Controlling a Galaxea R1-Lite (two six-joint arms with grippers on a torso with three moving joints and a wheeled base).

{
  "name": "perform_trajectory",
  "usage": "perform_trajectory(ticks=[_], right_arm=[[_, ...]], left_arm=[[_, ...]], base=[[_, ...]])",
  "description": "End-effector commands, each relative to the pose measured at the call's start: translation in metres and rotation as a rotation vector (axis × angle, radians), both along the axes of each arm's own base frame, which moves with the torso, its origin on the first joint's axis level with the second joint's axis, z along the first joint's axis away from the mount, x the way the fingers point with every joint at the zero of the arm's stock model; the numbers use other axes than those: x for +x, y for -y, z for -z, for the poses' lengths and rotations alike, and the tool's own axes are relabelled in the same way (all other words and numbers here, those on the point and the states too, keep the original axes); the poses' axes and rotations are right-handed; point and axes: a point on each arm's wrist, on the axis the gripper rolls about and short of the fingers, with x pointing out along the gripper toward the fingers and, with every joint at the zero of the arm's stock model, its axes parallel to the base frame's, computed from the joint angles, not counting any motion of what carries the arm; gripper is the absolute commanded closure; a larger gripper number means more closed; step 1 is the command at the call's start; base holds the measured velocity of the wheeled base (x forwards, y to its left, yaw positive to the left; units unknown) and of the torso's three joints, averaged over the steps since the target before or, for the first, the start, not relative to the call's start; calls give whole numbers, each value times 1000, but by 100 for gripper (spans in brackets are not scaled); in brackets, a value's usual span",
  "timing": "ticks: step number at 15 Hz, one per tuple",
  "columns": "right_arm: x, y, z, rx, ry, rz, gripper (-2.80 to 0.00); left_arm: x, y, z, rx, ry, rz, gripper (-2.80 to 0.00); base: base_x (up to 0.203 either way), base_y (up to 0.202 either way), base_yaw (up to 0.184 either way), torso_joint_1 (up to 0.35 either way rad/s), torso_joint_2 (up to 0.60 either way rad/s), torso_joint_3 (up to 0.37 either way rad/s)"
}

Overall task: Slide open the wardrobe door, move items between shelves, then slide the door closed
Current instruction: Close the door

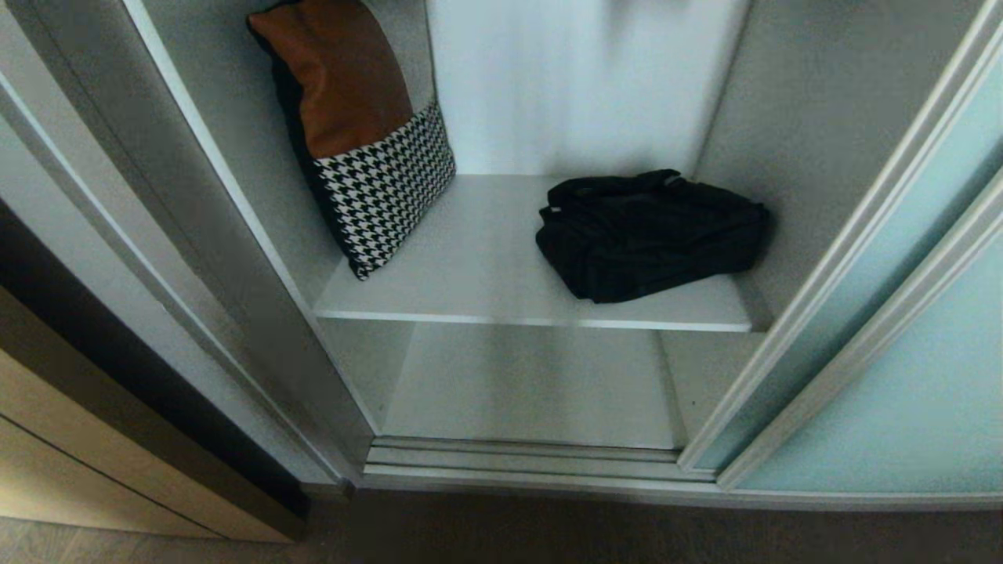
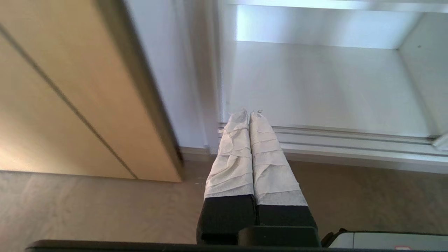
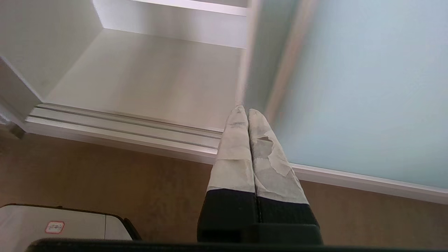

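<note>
Your left gripper (image 2: 249,112) hung with its white-wrapped fingers (image 2: 232,154) pressed together and nothing between them, low over the brown floor (image 2: 87,210) at the wardrobe's sill track (image 2: 350,143), beside the light wood cabinet front (image 2: 52,105). Your right gripper (image 3: 244,109) was likewise clamped on nothing, its taped fingers (image 3: 267,157) poised before the sliding wardrobe door (image 3: 350,87), which stood pushed aside to the right. Neither arm reached into the head view. There, the black bag (image 1: 650,235) lay on the upper shelf (image 1: 470,266), toward its right end near the side wall; a small pale mark on it was too small to read. A brown and houndstooth cushion (image 1: 360,133) leaned against the left wall of that shelf, well apart from the bag. The lower shelf (image 1: 533,384) held nothing you could see.
</note>
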Motion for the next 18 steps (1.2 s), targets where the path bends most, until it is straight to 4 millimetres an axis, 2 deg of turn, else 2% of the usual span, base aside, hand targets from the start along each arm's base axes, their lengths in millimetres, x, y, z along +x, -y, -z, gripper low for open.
perform_trajectory(ticks=[1,9,15,18], right_arm=[[0,0,0,-1,-1,0,0],[0,0,0,-1,-1,0,0],[0,0,0,-1,-1,0,0],[0,0,0,-1,-1,0,0]], left_arm=[[0,0,0,0,-1,0,0],[0,0,0,-2,-1,0,0],[0,0,0,-2,-1,0,0],[0,0,0,-2,-1,0,0]], base=[[0,-157,-1,4,7,-1],[-10,-12,0,1,1,1],[-190,0,-1,1,2,3],[-68,0,0,0,1,0]])
